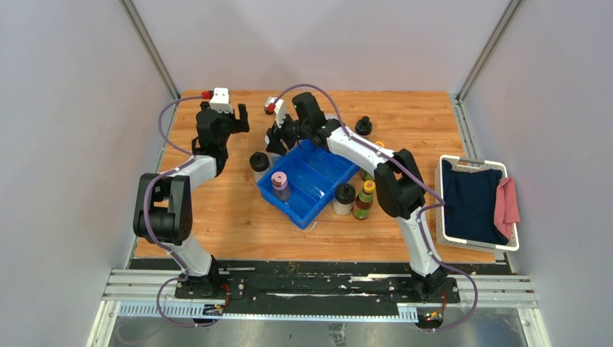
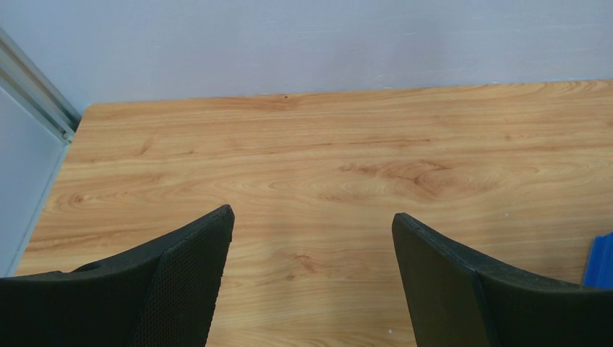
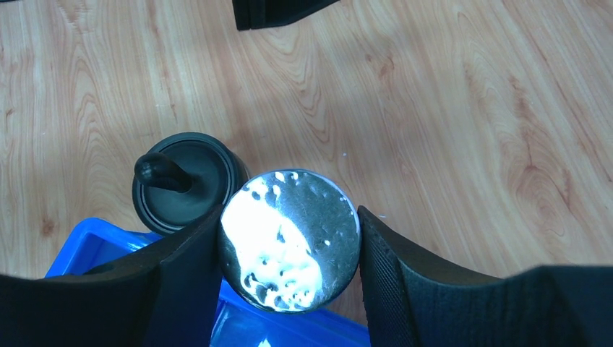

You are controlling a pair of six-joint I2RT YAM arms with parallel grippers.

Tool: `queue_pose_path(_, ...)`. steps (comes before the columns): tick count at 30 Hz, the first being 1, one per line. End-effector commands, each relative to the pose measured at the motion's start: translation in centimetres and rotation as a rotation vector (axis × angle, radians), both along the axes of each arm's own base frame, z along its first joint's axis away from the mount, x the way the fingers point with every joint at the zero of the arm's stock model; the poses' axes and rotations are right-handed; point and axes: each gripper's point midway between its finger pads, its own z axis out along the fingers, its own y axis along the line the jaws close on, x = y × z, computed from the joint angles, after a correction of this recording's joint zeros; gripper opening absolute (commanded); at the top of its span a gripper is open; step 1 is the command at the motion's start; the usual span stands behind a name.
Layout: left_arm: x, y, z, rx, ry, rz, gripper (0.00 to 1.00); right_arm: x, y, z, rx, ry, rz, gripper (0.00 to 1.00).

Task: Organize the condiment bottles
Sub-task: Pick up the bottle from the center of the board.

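Observation:
My right gripper [image 3: 289, 211] is shut on a jar with a shiny grey lid [image 3: 289, 242], held over the far left corner of the blue tray [image 3: 90, 242]. A black-lidded jar [image 3: 184, 181] stands on the wood just beside it. In the top view my right gripper [image 1: 278, 141] is at the tray's [image 1: 318, 189] far left corner. A pink-lidded jar [image 1: 279, 185] stands inside the tray. My left gripper [image 2: 312, 217] is open over bare wood, with nothing between its fingers; in the top view it [image 1: 242, 119] sits at the back left.
A black-lidded jar [image 1: 259, 162] stands left of the tray and another [image 1: 363, 126] at the back. A jar [image 1: 344, 199] and dark bottles [image 1: 363, 202] cluster right of the tray. A white basket [image 1: 449, 235] with cloths sits at the far right.

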Motion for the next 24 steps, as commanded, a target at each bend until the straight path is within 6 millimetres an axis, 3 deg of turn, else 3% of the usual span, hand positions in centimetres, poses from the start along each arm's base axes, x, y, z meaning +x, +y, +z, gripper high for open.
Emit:
queue_pose_path(1, -0.5, 0.2, 1.7, -0.018, -0.055, 0.0, 0.88, 0.5, 0.4, 6.6, 0.075, -0.114, -0.006, 0.0)
queue_pose_path(13, -0.4, 0.1, 1.0, -0.029, -0.048, -0.001, 0.87, 1.0, 0.0, 9.9, 0.105, -0.174, -0.04, 0.0)
queue_pose_path(24, -0.4, -0.1, 1.6, -0.033, -0.06, -0.01, 0.87, 1.5, -0.6, 13.6, 0.127, -0.235, -0.069, 0.0)
